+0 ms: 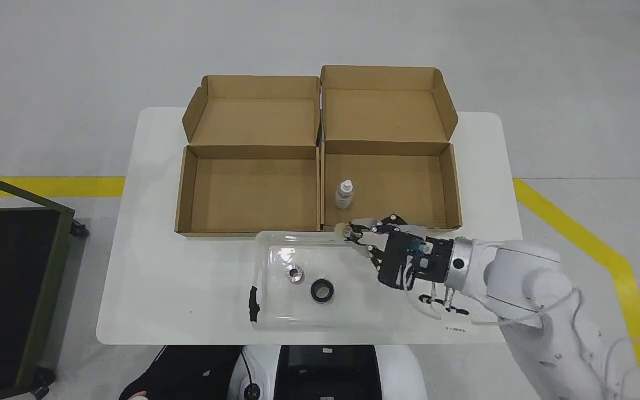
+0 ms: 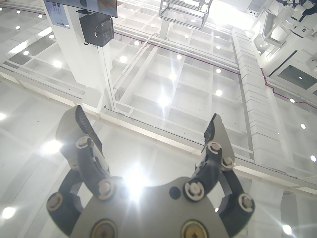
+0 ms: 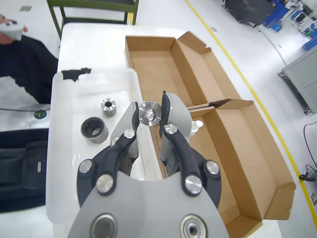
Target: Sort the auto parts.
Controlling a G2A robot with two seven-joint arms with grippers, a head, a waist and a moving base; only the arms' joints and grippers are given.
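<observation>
Right end effector (image 1: 353,232), clenched on a round metal part (image 3: 149,116), hangs over the bin (image 1: 300,236) at its far rim, with the right box (image 1: 400,190) just beyond at twelve o'clock, so a short forward carry should suffice.

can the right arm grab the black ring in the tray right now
Probably not yet: the right gripper is shut on a round metal part. The black ring itself lies uncovered in the clear tray, with nothing over it.

Silver disc (image 3: 149,116) in right end effector (image 3: 149,105); steel cylinder (image 3: 108,106), black ring (image 3: 94,130) in tray (image 3: 71,95).
</observation>
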